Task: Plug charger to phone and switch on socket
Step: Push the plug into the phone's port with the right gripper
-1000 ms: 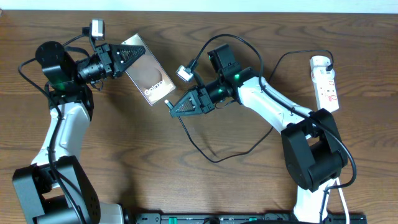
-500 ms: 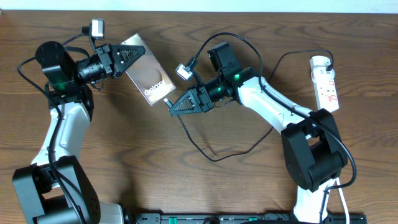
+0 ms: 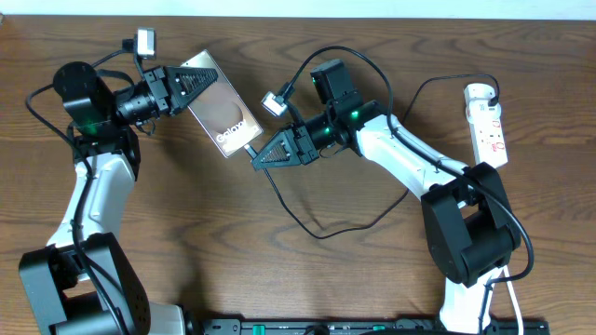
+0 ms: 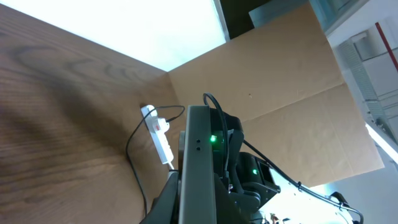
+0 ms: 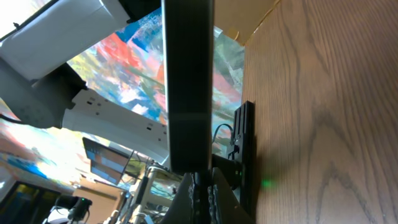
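Right gripper, pinching the charger by its plug, has advanced to the lower edge of the phone clamped in the left gripper, so insertion appears imminent; the socket lies well apart.

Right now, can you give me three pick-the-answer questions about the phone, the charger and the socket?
1. Where is the socket?
A) in the middle
B) at the far right of the table
C) at the front edge

2. What colour is the charger?
A) black
B) red
C) yellow

3. What is happening to the phone?
A) it lies alone, untouched
B) the left gripper holds it
C) it is shut in a box

Answers:
1 B, the overhead view shows it by the right edge.
2 A, its thin cable is black.
3 B, the gripper is shut on the phone's top end.
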You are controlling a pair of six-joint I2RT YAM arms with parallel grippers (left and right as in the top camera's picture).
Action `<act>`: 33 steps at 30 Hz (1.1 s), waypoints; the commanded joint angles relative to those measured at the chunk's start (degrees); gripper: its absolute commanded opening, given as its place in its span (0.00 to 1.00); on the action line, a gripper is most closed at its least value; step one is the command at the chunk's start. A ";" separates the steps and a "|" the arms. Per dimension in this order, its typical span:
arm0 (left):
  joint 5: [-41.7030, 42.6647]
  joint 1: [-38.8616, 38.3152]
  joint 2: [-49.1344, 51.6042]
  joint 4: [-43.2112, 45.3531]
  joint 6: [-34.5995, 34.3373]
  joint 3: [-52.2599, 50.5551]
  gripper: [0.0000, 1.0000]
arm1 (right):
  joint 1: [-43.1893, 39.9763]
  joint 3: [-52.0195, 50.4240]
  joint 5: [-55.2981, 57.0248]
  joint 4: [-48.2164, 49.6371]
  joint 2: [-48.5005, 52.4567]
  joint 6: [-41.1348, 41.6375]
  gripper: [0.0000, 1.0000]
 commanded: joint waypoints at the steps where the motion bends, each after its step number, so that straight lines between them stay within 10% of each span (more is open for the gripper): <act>1: -0.13 -0.02 -1.05 0.55 1.29 0.50 0.07 | 0.48 0.13 -1.57 0.20 -0.26 1.03 0.01; 33: 2.69 2.12 -1.05 0.57 1.40 0.50 0.07 | 1.16 0.13 -1.60 0.87 -0.26 1.01 0.01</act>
